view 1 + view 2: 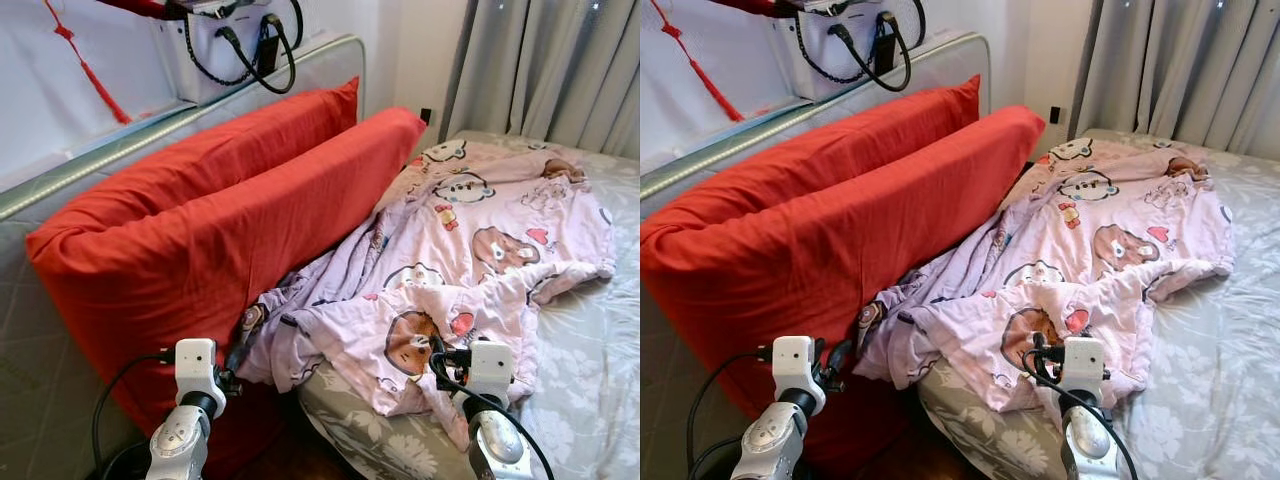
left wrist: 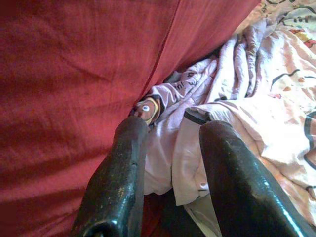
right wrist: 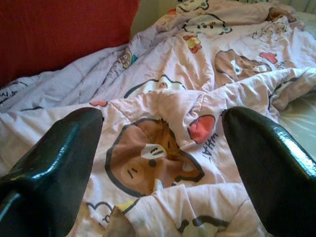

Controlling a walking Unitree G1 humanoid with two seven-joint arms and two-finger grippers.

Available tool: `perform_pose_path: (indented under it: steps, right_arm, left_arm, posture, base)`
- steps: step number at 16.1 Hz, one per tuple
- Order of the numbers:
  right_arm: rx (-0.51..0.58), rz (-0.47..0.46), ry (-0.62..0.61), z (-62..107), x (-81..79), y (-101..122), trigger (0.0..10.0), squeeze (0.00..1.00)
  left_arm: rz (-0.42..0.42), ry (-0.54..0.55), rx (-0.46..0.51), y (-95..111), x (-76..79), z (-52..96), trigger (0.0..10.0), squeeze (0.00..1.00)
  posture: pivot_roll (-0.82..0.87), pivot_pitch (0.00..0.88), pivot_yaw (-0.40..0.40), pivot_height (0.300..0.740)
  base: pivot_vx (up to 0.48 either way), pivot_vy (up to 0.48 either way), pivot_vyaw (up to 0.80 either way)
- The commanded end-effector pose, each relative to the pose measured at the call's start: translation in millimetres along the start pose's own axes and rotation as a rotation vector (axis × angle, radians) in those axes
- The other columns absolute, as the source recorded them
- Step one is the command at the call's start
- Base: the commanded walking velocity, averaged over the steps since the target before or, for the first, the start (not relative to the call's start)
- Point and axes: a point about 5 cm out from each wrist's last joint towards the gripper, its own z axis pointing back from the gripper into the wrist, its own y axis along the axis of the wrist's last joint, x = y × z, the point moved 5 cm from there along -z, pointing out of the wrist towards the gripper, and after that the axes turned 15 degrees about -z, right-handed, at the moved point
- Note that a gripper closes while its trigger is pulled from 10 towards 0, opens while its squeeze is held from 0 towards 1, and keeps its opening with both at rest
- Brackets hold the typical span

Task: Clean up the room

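Our two grippers sit lowest in the head views, at the near edge of the bed. We see the left gripper (image 2: 170, 133) with its fingers a little apart, their tips at the crumpled near corner of the blanket (image 1: 470, 250), right where that corner tucks against the folded red cushion (image 1: 200, 260). We see the right gripper (image 3: 160, 123) with its fingers spread wide, poised just above a brown bear printed on the blanket's near fold; whether the tips touch the cloth we cannot tell. We find the blanket, pale pink with cartoon bears, lying rumpled across the bed from the cushion toward the far side, one corner trailing over the grey flowered sheet (image 1: 590, 370). Behind the front half of the red cushion we make out its other half leaning on the padded headboard (image 1: 330, 60). On the ledge above stands a white handbag (image 1: 235, 40) with black handles, and grey curtains (image 1: 550, 65) hang beyond the bed.
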Motion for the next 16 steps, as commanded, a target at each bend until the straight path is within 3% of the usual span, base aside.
perform_pose_path:
  steps: [1,12,16]
  right_arm:
    - [-0.012,0.006,0.009,-2.2,-4.7,-0.8,10.0,0.0]
    - [-0.052,0.001,-0.004,-1.3,-2.6,-7.9,10.0,0.0]
    - [-0.074,-0.013,-0.011,3.9,-0.8,-16.2,10.0,0.0]
  left_arm:
    - [0.008,0.008,0.008,4.7,-4.1,-3.1,10.0,0.0]
    - [0.006,0.0,0.009,5.4,0.1,-3.5,10.0,0.0]
    - [0.013,-0.006,0.012,6.0,4.3,-3.8,10.0,0.0]
  posture:
    - [-0.02,0.0,0.039,0.68]
    - [-0.03,0.0,0.026,0.665]
    - [-0.02,0.0,0.018,0.636]
  base:
    - [0.0,0.0,0.0]
    - [0.0,0.0,0.0]
    - [0.0,0.0,0.0]
